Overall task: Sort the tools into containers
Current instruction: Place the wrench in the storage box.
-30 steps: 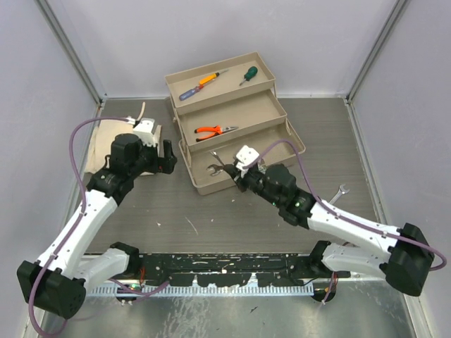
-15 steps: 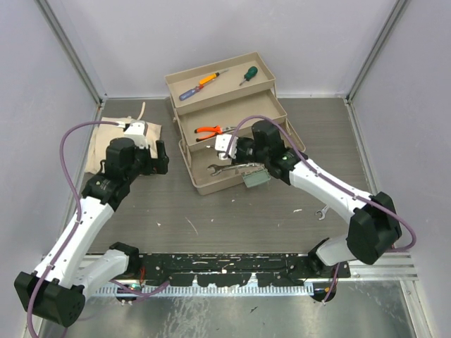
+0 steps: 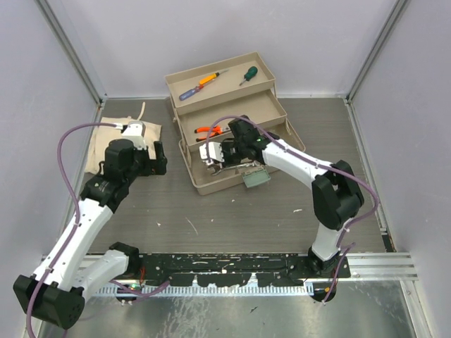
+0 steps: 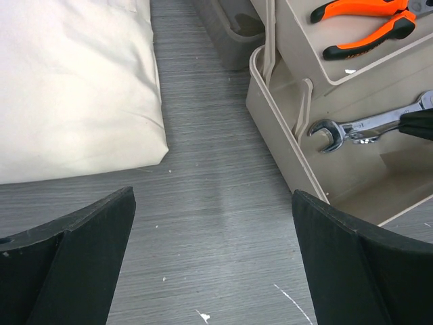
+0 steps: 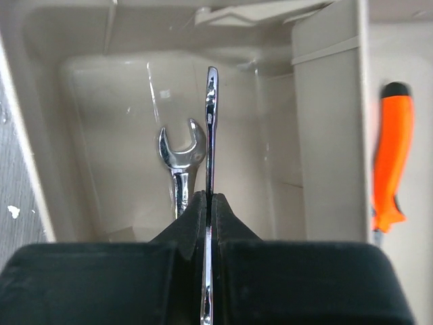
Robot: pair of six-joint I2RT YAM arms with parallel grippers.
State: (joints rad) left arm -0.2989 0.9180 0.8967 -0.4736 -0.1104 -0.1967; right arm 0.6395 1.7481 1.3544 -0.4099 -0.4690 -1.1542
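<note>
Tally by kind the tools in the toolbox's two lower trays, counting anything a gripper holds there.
Wrenches: 2, the lying wrench and the held wrench, clamped in the right gripper
Pliers: 1, the orange-handled pliers
Total: 3

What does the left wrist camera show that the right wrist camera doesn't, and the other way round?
Left wrist only: the cream cloth lying beside the toolbox, and the left gripper, open and empty. Right wrist only: a close view of the right gripper shut on a thin silver wrench, seen edge-on. Both: the silver open-end wrench lying flat in the lowest tan tray, and the orange-handled pliers one tray up.
</note>
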